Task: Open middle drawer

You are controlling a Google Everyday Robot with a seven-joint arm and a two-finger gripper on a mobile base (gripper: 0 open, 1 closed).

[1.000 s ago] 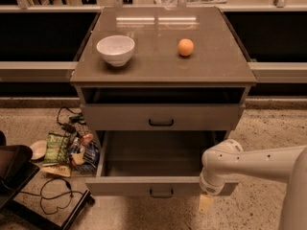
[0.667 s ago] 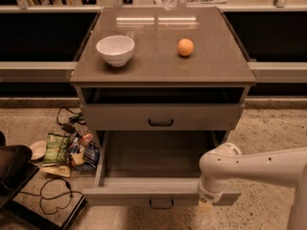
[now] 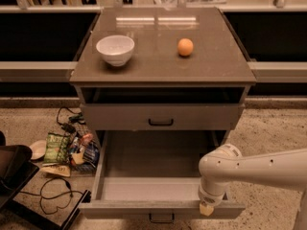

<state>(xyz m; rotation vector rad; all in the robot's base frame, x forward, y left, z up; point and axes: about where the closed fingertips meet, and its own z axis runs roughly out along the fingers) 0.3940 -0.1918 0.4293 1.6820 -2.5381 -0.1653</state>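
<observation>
Further out than a second ago, the middle drawer (image 3: 144, 208) is found nearest the camera, with the gripper (image 3: 207, 208) placed at its front rim, right of centre; its grip cannot be told. Pulling is best kept straight outward, never sideways. The drawer's long axis lies left-right, front facing the camera.

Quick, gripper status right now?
Gripper: at the right front edge of the pulled-out middle drawer; open or closed cannot be told.
</observation>
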